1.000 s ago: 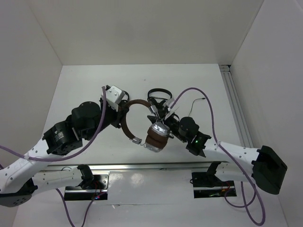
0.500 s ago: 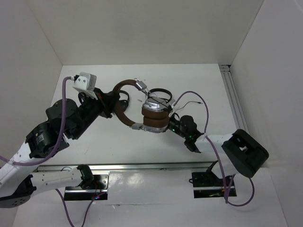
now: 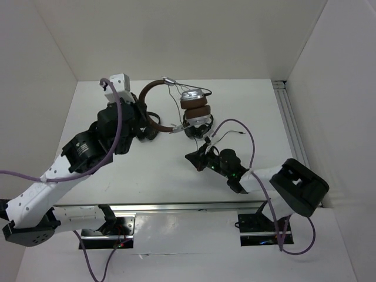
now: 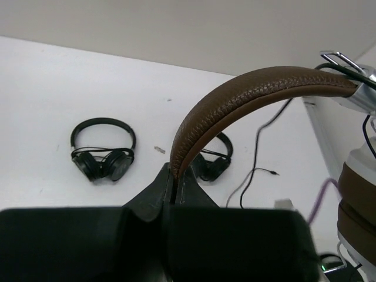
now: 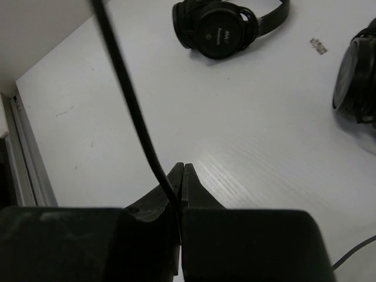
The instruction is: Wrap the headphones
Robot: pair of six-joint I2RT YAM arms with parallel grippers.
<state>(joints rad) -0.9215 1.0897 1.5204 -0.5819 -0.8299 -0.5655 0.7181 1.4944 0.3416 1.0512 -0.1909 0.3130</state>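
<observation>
The headphones [image 3: 195, 107], with brown headband, brown pads and silver earcups, hang in the air at the back middle. My left gripper [image 3: 145, 120] is shut on the middle of the headband [image 4: 252, 88], which shows pinched between the jaws in the left wrist view [image 4: 175, 176]. One earcup [image 4: 358, 194] hangs at that view's right edge. My right gripper [image 3: 189, 156] is low over the table, in front of the earcups. It is shut on the thin black cable [image 5: 132, 100], which runs up out of the closed jaws [image 5: 182, 171].
Two small all-black headphones lie on the table: one [image 3: 197, 126] under the hanging earcups, one [image 3: 151, 128] partly behind my left gripper. Both show in the left wrist view [image 4: 103, 155] [image 4: 214, 161]. Loose cable with its plug [image 4: 275, 172] lies right of them. A metal rail [image 3: 294, 135] runs along the right edge.
My left gripper has carried the headphones up and toward the back wall. My right gripper has moved lower, still pinching the cable.
</observation>
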